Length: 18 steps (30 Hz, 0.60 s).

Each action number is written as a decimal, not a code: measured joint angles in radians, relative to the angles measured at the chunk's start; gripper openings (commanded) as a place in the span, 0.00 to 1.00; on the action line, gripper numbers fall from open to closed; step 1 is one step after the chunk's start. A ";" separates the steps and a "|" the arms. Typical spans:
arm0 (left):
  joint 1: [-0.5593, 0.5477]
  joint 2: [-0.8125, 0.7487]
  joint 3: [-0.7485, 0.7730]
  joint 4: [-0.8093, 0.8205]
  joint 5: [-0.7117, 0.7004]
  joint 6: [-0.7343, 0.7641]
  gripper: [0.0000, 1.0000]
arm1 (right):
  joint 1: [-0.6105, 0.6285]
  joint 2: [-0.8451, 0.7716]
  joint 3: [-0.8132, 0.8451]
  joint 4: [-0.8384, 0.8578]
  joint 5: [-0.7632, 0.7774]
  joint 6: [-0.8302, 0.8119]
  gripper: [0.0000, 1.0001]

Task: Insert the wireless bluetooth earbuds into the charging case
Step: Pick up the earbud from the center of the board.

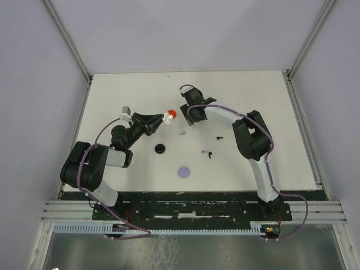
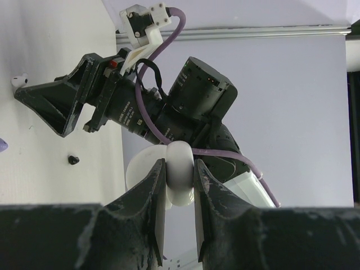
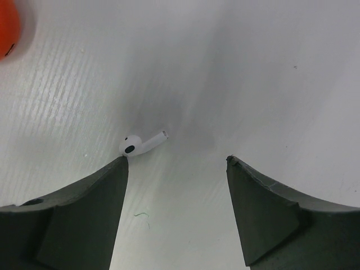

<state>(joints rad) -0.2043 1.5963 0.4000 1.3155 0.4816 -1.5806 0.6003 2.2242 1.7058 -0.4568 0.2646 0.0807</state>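
Left gripper [image 2: 180, 167] clenched on white charging case [image 2: 179, 188] | right gripper [image 3: 175, 160] released, white earbud [image 3: 138, 145] on table [image 1: 253, 101] beside one fingertip | red disc [image 1: 171, 113] adjacent; black disc [image 1: 161, 148], lavender disc [image 1: 184, 172] apart.

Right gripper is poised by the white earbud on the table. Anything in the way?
Nothing visible. The white earbud lies on the bare table just past one fingertip of the open right gripper, not centred between the jaws. The red item sits well off to the side.
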 measured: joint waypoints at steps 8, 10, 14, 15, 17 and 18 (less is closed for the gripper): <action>0.006 0.001 0.000 0.000 0.003 0.000 0.03 | -0.017 0.039 0.057 0.003 0.003 0.000 0.79; 0.007 0.005 0.000 0.000 0.005 0.000 0.03 | -0.021 0.051 0.077 0.002 0.003 -0.001 0.79; 0.011 0.017 0.000 -0.001 0.016 0.000 0.03 | -0.032 0.078 0.117 0.002 0.003 -0.004 0.79; 0.013 0.018 0.000 -0.001 0.018 0.000 0.03 | -0.034 0.084 0.129 0.002 0.003 -0.004 0.79; 0.013 0.020 0.000 -0.001 0.018 0.000 0.03 | -0.041 0.101 0.154 0.000 0.002 -0.004 0.79; 0.013 0.022 0.000 -0.001 0.018 0.000 0.03 | -0.045 0.111 0.167 0.000 0.002 -0.004 0.79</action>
<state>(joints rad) -0.1909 1.6184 0.4004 1.3148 0.4999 -1.5806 0.5549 2.3348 1.8732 -0.4572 0.2668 0.0765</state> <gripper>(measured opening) 0.291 0.787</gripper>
